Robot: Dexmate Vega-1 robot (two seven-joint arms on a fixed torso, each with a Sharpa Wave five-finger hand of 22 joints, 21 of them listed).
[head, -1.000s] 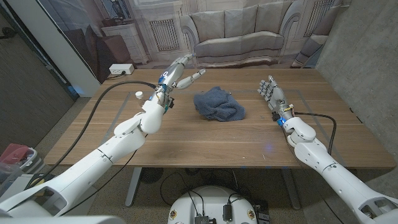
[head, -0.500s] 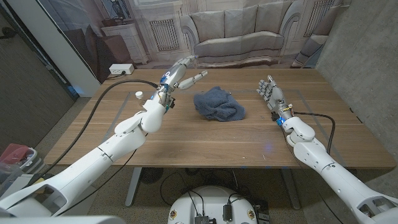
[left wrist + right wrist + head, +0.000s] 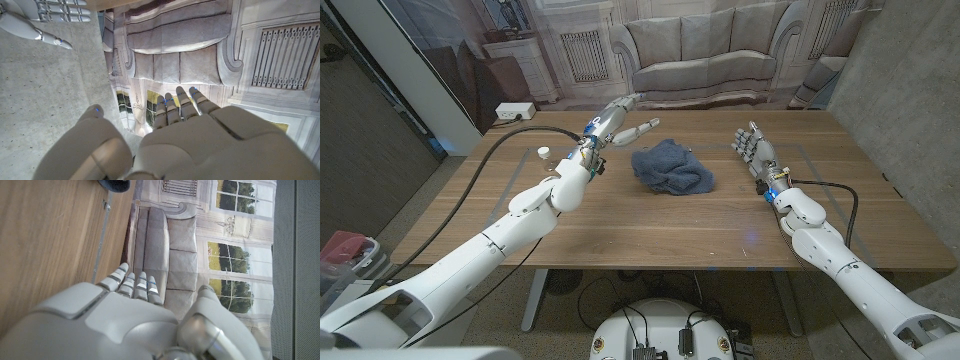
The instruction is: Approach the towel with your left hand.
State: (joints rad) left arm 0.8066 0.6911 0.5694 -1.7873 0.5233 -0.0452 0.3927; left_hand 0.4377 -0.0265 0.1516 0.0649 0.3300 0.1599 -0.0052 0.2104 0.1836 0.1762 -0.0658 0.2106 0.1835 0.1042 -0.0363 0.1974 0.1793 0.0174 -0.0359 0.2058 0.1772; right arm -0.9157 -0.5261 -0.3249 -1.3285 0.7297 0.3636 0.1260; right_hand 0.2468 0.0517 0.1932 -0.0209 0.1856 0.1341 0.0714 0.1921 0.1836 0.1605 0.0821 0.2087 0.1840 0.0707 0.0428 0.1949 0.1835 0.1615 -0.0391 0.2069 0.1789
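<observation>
**Left hand raised beside the towel, nothing held**

Nearest the robot, both white arms reach in over the wooden worktop from the lower corners of the head view. A black cable runs along the worktop beside the left arm, and another cable loops by the right forearm.

Further in on the robot's right, the right hand is over the worktop with its fingers pointing away, holding nothing; the fingers lie close together and fairly straight. It sits well apart from the towel.

In the middle of the worktop lies the towel, a crumpled blue heap.

On the robot's left side of the towel, the left hand is lifted above the worktop, fingers spread and empty, its fingertips pointing away toward the backdrop, not touching the towel. A small white object rests on the worktop near the left forearm.

Beyond the far edge hangs a backdrop printed with a sofa and windows.
</observation>
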